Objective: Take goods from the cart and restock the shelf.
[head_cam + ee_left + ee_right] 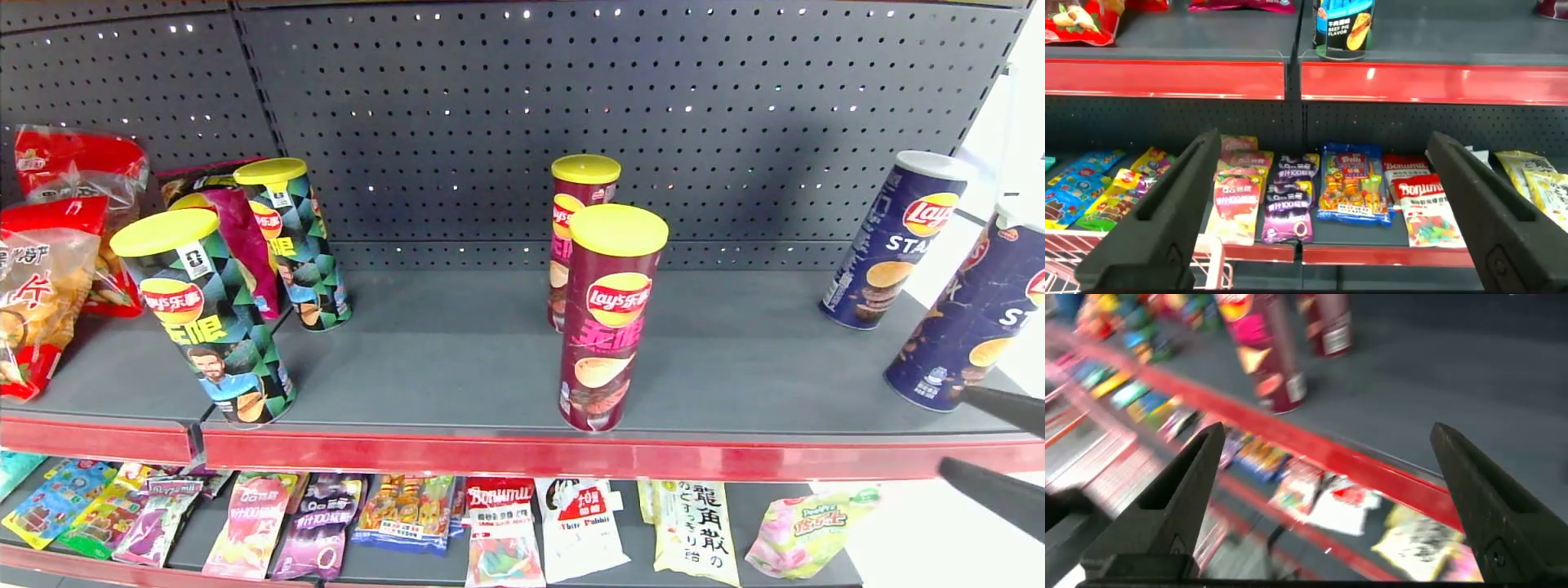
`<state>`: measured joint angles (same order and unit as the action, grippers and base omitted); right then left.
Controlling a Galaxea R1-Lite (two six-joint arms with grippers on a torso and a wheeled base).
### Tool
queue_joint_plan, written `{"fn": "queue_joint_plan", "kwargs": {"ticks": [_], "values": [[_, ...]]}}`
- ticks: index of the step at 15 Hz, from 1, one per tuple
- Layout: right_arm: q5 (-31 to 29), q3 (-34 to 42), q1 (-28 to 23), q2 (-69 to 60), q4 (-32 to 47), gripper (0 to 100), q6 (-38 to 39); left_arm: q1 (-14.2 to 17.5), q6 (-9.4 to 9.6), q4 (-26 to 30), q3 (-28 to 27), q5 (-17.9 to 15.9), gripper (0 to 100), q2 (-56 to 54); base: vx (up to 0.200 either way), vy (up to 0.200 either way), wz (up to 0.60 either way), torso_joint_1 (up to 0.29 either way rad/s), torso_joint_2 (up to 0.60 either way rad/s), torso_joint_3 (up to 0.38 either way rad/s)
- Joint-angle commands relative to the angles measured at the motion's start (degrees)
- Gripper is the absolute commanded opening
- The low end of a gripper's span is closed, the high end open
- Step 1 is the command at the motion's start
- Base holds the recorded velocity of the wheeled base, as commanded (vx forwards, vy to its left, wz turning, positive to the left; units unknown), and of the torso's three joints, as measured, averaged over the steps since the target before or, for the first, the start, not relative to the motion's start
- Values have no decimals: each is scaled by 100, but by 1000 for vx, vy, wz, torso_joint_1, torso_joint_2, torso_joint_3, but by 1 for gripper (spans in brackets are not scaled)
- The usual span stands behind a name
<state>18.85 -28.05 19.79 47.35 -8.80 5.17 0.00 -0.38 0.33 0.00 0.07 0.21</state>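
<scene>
Grey shelf (pixel 457 359) with a red front lip, backed by a dark pegboard wall (pixel 653 98) pricked with pinpoints of light. Bright white glare past the shelf's end at three o'clock.

At nine o'clock on the board, red snack bags (pixel 49 245) stacked toward the back. Just beside them, toward ten o'clock, two green-patterned cans (pixel 208 327) with yellow lids, one near the lip and one farther back, a dark magenta bag (pixel 245 237) between them. At the centre, two maroon cans (pixel 611 327), yellow-lidded and upright, one directly behind the other, the front one close to the lip. At three o'clock, two blue cans (pixel 894 245) with pale lids, well apart from the maroon pair.

At six o'clock, a lower shelf (pixel 755 492) covered with flat coloured sachets (pixel 249 523) laid side by side.

Right gripper (pixel 953 429) at four o'clock, out in front of the red lip and just below the nearer blue can, fingers spread wide, nothing between them. Left gripper (pixel 1324 137) facing the lower shelf's sachets, fingers likewise far apart and empty. White wire frame (pixel 1212 273) close by it, in front of the lower shelf.
</scene>
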Motion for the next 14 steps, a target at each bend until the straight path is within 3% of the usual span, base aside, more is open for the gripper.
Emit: {"fn": "queue_joint_plan", "kwargs": {"ticks": [1,5,14], "values": [[-232,-254,983,1866,-210,100,37,0,3,-7,0,1,100,-3,0,0,0,0,0,0],[-725,-517,1493,2780,-403,100,107,0,-6,2,0,1,100,-3,0,0,0,0,0,0],[-2025,-1168,1449,3966,-421,100,107,0,3,2,0,1,100,-3,0,0,0,0,0,0]]}}
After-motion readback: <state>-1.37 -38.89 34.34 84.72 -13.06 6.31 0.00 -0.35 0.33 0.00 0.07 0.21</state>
